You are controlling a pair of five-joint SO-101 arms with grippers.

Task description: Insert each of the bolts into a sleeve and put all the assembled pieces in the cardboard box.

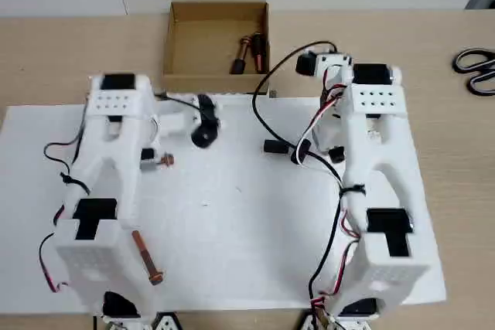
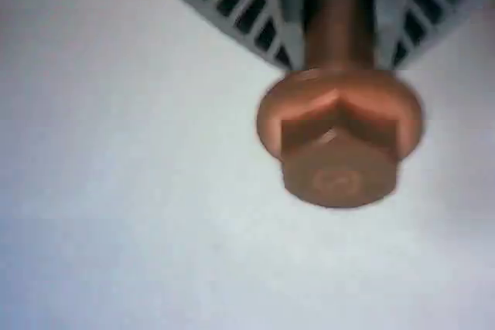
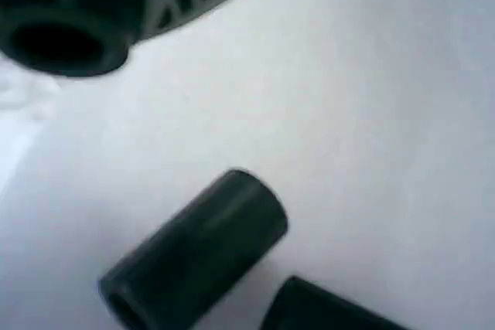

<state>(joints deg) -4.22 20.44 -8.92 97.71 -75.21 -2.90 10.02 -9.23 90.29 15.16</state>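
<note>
Left gripper (image 2: 337, 48) is clamping a copper bolt (image 2: 340, 141) by the shank, with the head poking out past its fingertips over the white sheet (image 2: 116, 191). The stamp on the head is too blurry to read, and a second bolt (image 1: 147, 256) is lying well behind it by that arm's base. The cardboard box (image 1: 174, 44) is sitting out ahead of both grippers with assembled pieces (image 1: 249, 53) inside, and the right gripper (image 3: 108, 13) is holding a black sleeve (image 3: 54, 40) with two loose sleeves (image 3: 197, 256) lying just beside it.

Copper bolt (image 2: 340, 141) in left claw (image 2: 338, 28)
</note>
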